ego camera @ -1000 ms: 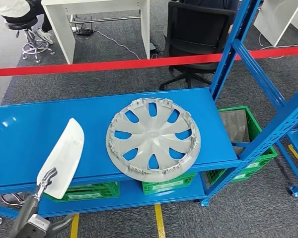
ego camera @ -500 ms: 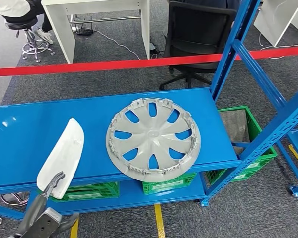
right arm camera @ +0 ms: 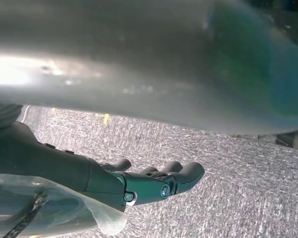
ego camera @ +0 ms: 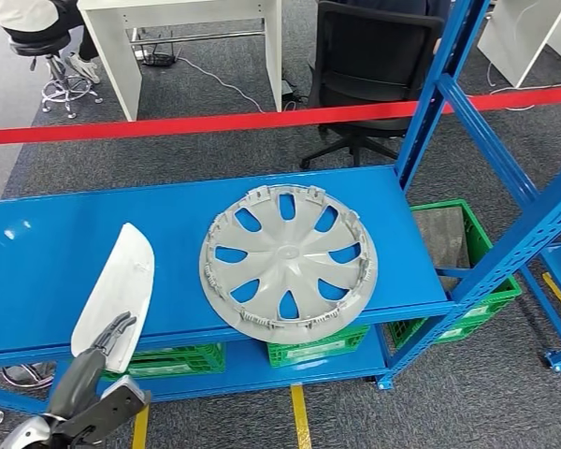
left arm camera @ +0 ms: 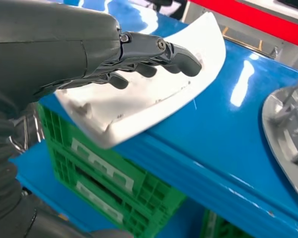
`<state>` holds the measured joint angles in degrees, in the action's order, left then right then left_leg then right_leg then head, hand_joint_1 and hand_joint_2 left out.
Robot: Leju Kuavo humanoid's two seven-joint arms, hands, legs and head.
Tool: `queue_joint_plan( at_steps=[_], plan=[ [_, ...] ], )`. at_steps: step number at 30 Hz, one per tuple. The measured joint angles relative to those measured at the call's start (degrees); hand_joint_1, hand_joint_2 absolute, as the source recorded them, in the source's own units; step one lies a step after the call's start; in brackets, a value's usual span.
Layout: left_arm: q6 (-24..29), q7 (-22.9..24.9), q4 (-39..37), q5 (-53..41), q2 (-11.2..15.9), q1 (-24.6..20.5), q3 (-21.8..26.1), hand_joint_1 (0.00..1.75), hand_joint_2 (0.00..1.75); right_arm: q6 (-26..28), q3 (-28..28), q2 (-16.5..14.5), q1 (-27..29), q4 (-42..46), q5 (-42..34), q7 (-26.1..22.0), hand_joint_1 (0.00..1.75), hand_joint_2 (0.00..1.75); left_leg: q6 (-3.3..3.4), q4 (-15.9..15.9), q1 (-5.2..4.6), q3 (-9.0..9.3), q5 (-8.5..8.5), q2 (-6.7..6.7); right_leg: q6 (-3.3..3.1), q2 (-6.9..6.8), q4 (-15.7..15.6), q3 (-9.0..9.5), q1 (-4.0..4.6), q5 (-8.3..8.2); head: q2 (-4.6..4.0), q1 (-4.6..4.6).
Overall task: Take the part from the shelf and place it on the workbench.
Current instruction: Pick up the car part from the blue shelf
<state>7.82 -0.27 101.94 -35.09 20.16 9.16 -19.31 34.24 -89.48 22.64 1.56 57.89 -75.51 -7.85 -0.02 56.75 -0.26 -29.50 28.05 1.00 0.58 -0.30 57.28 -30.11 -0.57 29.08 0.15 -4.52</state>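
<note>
On the blue shelf (ego camera: pixel 45 271), near its front edge left of the grey wheel cover (ego camera: pixel 288 262), lies the white part (ego camera: pixel 119 290); my left hand (ego camera: pixel 87 379) lays extended fingers (left arm camera: pixel 155 52) over it. My right hand (right arm camera: pixel 113 186) hangs loosely spread, holding nothing.

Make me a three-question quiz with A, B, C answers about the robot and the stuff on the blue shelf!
1. Where does the white part lie?
A. on the floor
B. at the blue shelf's front edge, poking over it
C. inside a green crate

2. What colour is the wheel cover?
A. grey
B. red
C. yellow

3. What is the left hand doing?
A. lifting the wheel cover
B. hanging by the floor
C. laying its fingers over the white part's near end

Answers: 1 B, its near end overhangs the edge. 2 A, it is plain grey. 3 C, the left wrist view shows the fingers on top.
</note>
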Motion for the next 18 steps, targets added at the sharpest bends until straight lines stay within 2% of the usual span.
queue_joint_plan(
  at_steps=[18],
  plan=[
    [-1.85,1.78,-1.53,-5.43,-1.72,-2.58,2.17,0.0,1.75,1.29,-0.02,0.01,-0.01,0.09,0.74,0.56,0.0,0.0,0.0,0.0,0.0,-0.01,0.0,0.0,0.0,0.02,0.0,-0.02,0.0,0.0,0.0,0.0]
  ],
)
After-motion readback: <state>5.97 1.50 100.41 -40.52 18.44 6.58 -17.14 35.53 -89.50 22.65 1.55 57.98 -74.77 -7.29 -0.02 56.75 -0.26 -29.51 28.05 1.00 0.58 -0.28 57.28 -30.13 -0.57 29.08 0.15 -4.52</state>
